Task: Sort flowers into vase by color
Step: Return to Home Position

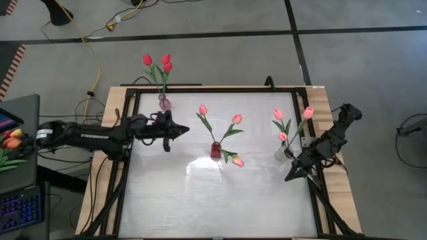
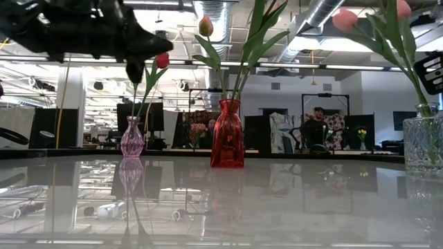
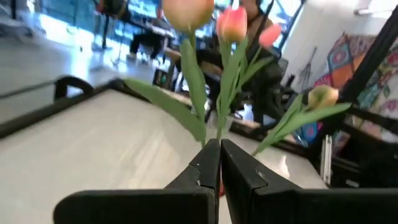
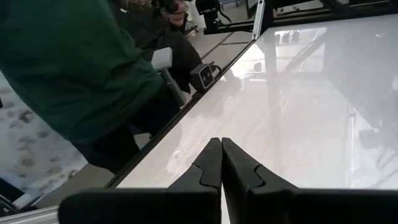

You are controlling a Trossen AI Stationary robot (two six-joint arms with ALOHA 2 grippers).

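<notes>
Nearest on the white surface (image 1: 200, 200), by its right edge, the right claw (image 1: 291, 177) hangs with its two fingers pressed together and nothing between them. Its wrist view shows the same closed tips over the glossy top, with a person in green clothing (image 4: 74, 68) past the edge.

Just beyond that claw stands the transparent vase (image 1: 281, 155). It holds three pink tulips (image 1: 308, 112), whose heads lean toward the far side.

Near the middle of the surface, the red vase (image 1: 215, 151) holds three orange-pink tulips (image 1: 237, 119). One head droops low to the right of the vase, and the other two fan out toward the far side.

Farther back on the left, the left claw (image 1: 181, 131) points right toward the middle. Its fingers are likewise closed tight and empty, and the orange-pink tulips fill its wrist view ahead of the tips.

At the far edge on the left, the small purple vase (image 1: 164, 103) carries three red tulips (image 1: 166, 60), whose heads reach out past the far rim. The left claw is near this vase, on its near side, and does not touch it.

Off the surface to the left, a bundled bunch of orange-red tulips (image 1: 12, 139) lies on a dark desk (image 1: 23, 110).
</notes>
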